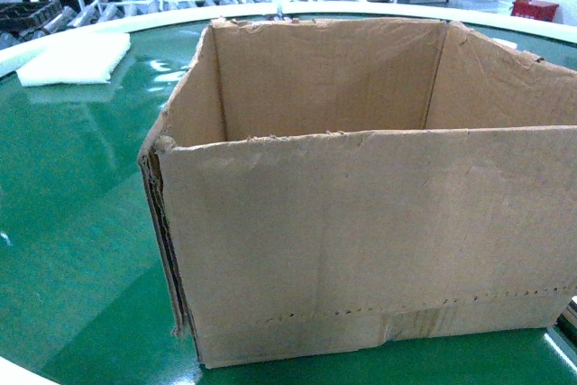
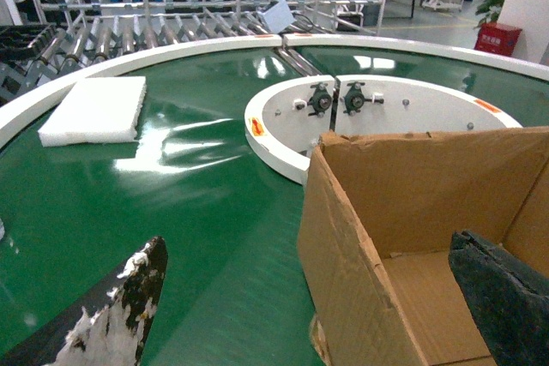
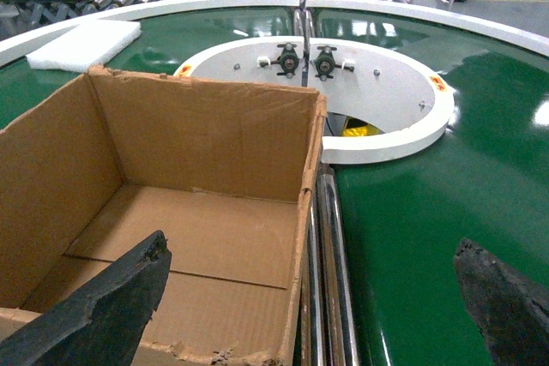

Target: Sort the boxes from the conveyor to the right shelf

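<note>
A large brown cardboard box [image 1: 361, 241], open at the top and empty, stands on the glossy green conveyor [image 1: 72, 223]. Its edges are frayed. Part of a gripper shows at the top left of the head view. My left gripper [image 2: 309, 242] is open and straddles the box's [image 2: 360, 246] left wall: one finger [image 2: 129, 306] hangs over the belt, the other [image 2: 506, 297] is inside the box. My right gripper [image 3: 310, 242] is open astride the box's [image 3: 197, 135] right wall, with one finger [image 3: 103, 315] inside and one [image 3: 506, 306] over the belt. I cannot tell which rack is the right shelf.
A white foam slab [image 1: 77, 56] lies on the belt at the far left. A steel roller seam [image 3: 322, 255] runs beside the box's right wall. The white inner ring [image 2: 274, 139] curves behind the box. Steel tube racks [image 2: 129, 6] with rollers stand beyond the white outer rim [image 1: 135, 20].
</note>
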Tool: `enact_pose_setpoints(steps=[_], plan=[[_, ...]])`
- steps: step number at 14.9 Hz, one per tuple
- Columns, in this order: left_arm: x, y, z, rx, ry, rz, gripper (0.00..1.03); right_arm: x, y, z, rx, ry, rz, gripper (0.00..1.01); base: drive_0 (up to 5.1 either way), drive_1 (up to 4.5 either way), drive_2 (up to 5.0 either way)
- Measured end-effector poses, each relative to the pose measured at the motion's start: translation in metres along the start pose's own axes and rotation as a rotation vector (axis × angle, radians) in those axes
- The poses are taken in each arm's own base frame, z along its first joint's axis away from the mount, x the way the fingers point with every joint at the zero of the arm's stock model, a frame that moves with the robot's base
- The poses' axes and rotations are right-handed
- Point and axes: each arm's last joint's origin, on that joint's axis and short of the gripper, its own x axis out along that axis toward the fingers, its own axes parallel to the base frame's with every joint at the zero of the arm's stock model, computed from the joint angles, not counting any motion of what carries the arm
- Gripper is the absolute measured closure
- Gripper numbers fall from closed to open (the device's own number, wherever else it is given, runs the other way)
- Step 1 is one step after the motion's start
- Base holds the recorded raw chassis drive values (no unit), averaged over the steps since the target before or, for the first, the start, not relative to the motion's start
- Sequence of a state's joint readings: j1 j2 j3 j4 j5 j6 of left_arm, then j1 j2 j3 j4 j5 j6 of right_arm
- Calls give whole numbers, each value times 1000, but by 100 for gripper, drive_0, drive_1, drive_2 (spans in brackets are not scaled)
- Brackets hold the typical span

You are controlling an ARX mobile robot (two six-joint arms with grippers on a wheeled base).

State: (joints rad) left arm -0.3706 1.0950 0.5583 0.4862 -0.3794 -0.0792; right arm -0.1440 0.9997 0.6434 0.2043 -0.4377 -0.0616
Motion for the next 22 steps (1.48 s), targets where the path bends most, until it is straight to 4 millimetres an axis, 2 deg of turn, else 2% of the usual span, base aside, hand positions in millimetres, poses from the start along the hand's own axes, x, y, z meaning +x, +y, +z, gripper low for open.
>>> enact_pose_setpoints(steps=[3, 5, 8, 9, 11, 17, 18, 19, 20, 22], plan=[[1, 1, -2, 2, 20, -6, 5, 3, 2, 1, -9, 13, -10, 3, 0, 0, 0], [15, -4, 0, -32, 62, -18, 5, 22, 8, 13, 2, 67, 17, 3, 0, 0, 0], [33, -19, 14, -76, 84, -22, 5, 51, 21, 30, -12, 139, 47, 3, 0, 0, 0], [43, -25, 12, -77, 112, -7, 5, 62, 20, 31, -15, 171, 33, 3, 0, 0, 0], [59, -39, 0, -15, 185, 31, 5, 85, 7, 22, -21, 220, -6, 3, 0, 0, 0], [58, -40, 3, -4, 174, 33, 5, 84, 4, 21, -26, 228, -24, 3, 0, 0, 0], [59, -41, 3, -3, 184, 20, 5, 89, 9, 22, -31, 264, -9, 3, 0, 0, 0], [66, -49, 8, -8, 214, 2, 5, 109, 15, 28, -64, 292, 15, 3, 0, 0, 0], [68, -53, 9, -8, 215, 1, 5, 114, 15, 28, -76, 304, 20, 3, 0, 0, 0], [81, -64, -2, -13, 260, 31, 5, 126, 12, 21, -110, 368, 36, 3, 0, 0, 0]])
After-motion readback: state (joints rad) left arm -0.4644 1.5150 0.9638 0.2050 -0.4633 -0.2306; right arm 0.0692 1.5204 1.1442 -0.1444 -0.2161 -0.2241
